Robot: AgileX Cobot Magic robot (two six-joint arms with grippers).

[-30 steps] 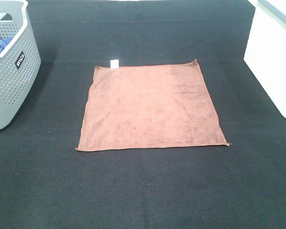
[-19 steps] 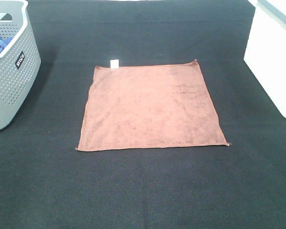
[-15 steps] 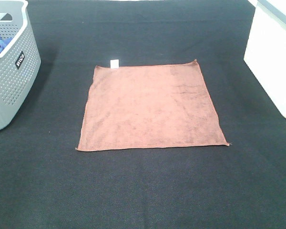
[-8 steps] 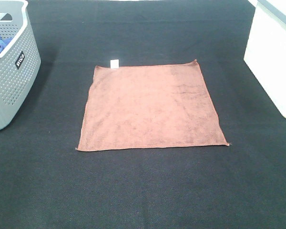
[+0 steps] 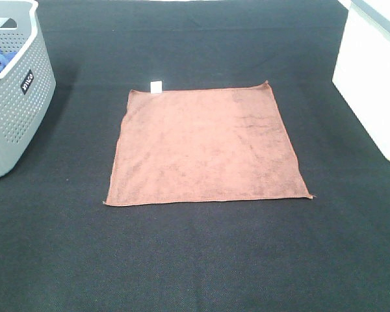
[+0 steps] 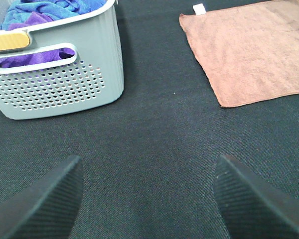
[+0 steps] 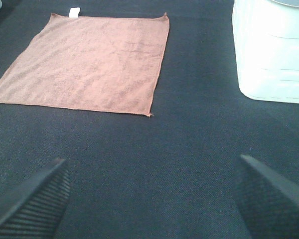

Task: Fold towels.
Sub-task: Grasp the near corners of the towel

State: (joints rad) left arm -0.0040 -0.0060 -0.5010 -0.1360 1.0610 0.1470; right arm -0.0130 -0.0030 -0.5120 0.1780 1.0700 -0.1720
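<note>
- The towel (image 5: 205,146) lies flat and square on the desk (image 5: 195,260), ahead of both arms.
- Left jaws and right jaws stand wide apart and empty, each nearest the towel's front corner on its own side.

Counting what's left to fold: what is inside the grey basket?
Bunched blue fabric and purple fabric lie in the grey basket; how many pieces, and anything beneath them, its wall hides.
</note>
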